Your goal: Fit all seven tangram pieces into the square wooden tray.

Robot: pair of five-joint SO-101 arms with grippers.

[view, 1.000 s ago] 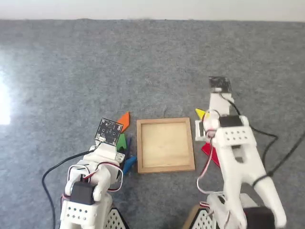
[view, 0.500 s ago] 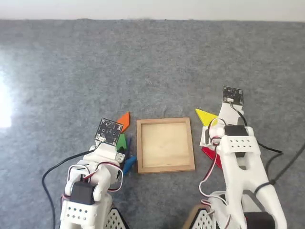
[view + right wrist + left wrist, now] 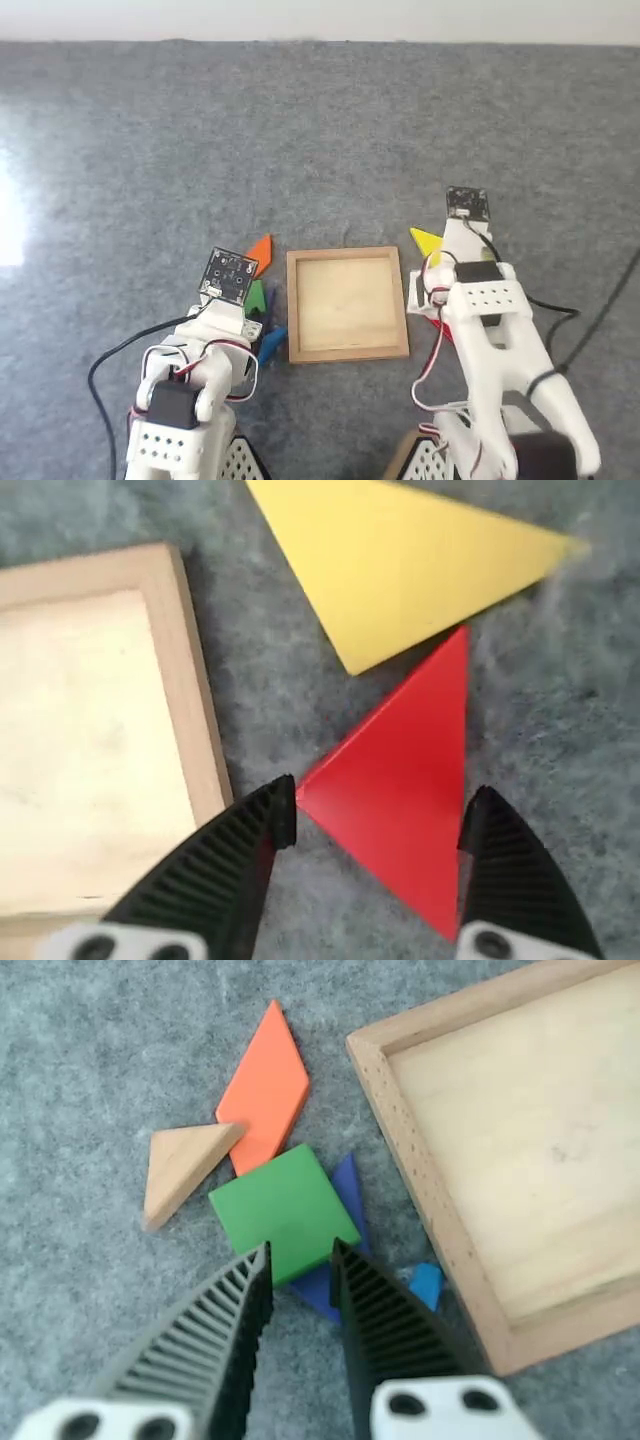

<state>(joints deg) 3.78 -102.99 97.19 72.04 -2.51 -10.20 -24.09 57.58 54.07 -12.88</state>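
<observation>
My right gripper (image 3: 378,812) has its fingers spread wide, one on each side of the flat red triangle (image 3: 405,780), with nothing pinched yet. I judge I am set that way to close across its width. Just past the red tip lies the large yellow triangle (image 3: 400,560), the tip pointing at the middle of its edge. Beside my inner finger runs the rim of the square wooden tray (image 3: 190,680), so the carry should be short.

My left gripper (image 3: 298,1265) has its fingers (image 3: 245,1300) only narrowly apart, holding nothing, tips over the near edge of the green square (image 3: 285,1210). That square rests on a dark blue triangle (image 3: 345,1182), which may make it tilt when gripped. Beyond it are the orange parallelogram (image 3: 265,1090) and a pale wooden triangle (image 3: 180,1165). A small light blue piece (image 3: 425,1282) sits against the tray wall.

The wrist views give me these overlaps and finger gaps. The high view blurs them behind my arms but adds the layout: the tray lies between my two grippers on the grey felt (image 3: 150,150), with no piece in it yet.
</observation>
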